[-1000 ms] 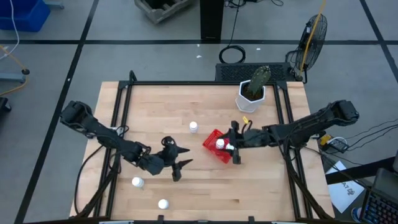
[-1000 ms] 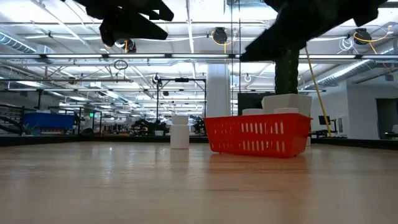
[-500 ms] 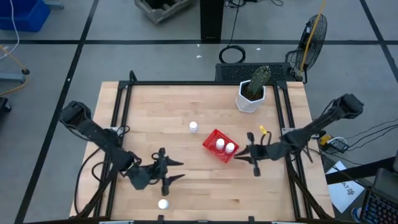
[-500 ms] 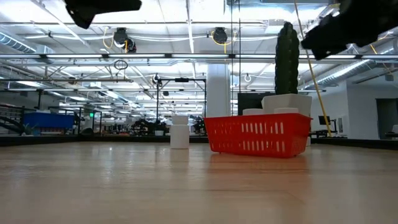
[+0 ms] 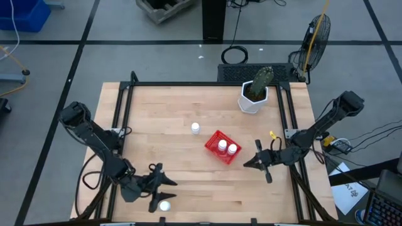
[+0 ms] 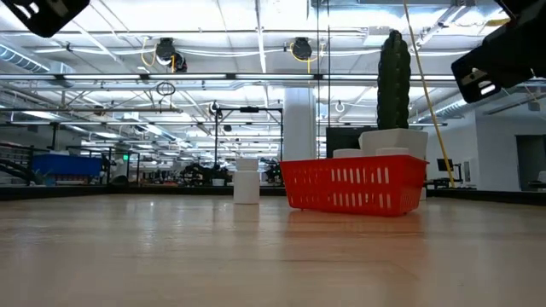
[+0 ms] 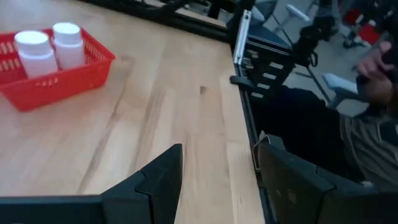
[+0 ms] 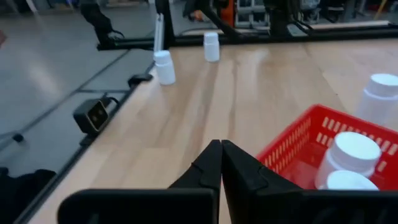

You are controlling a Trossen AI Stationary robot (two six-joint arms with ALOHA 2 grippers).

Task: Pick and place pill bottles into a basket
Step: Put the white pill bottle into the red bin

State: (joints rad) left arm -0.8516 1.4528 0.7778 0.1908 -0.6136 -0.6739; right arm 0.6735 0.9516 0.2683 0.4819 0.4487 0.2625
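Note:
The red basket (image 5: 221, 148) stands mid-table and holds two white pill bottles (image 5: 227, 147), also seen in the left wrist view (image 7: 50, 48). A third pill bottle (image 5: 195, 128) stands upright on the table, to the far left of the basket. Another pill bottle (image 5: 164, 205) stands by the near edge. My left gripper (image 5: 164, 191) hovers open just beside that bottle, with nothing between its fingers (image 7: 217, 180). My right gripper (image 5: 247, 165) is shut on nothing, to the right of the basket, and points at it (image 8: 221, 144). Two pill bottles (image 8: 165, 67) show at the table's far side in the right wrist view.
A white pot with a green cactus (image 5: 254, 94) stands at the far right corner. Black frame rails (image 5: 125, 107) run along the table's edges. A person (image 7: 373, 124) is in the room beyond the table's near edge. Bare wood lies between the basket and the near edge.
My right gripper has let a pill bottle go into the basket, which now holds two. It then drew back toward the table's right edge and shut. My left gripper, still open, has gone toward the near left corner, up to the bottle by the near edge.

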